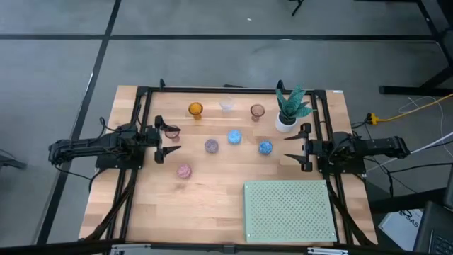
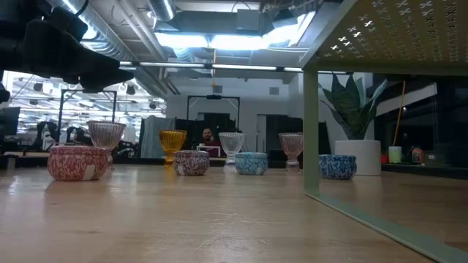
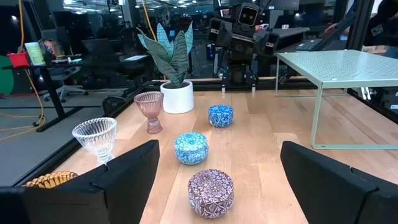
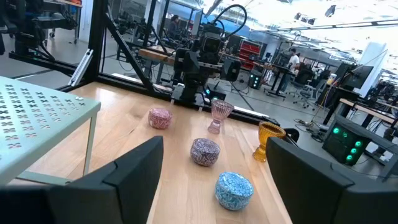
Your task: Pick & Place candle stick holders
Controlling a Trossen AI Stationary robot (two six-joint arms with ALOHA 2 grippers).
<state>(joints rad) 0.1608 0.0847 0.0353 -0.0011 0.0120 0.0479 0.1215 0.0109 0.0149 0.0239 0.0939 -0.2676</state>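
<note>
Several small round glass candle holders stand on their bases on the wooden table (image 1: 212,191): amber (image 1: 195,109), clear (image 1: 226,105), brown (image 1: 257,110), a pink goblet (image 1: 172,132), purple (image 1: 211,146), light blue (image 1: 234,137), blue (image 1: 265,147) and pink (image 1: 184,171). My left gripper (image 1: 172,139) is open at the table's left, with the pink goblet just beside its far finger. In its wrist view the purple holder (image 3: 211,193) lies ahead between its fingers. My right gripper (image 1: 289,147) is open at the right, facing the blue holder (image 4: 234,190).
A white pot with a green plant (image 1: 286,120) stands at the far right, close to my right gripper. A pale green perforated mat on legs (image 1: 289,210) stands at the near right. Black frame rails (image 1: 141,92) run along the table's sides and far edge.
</note>
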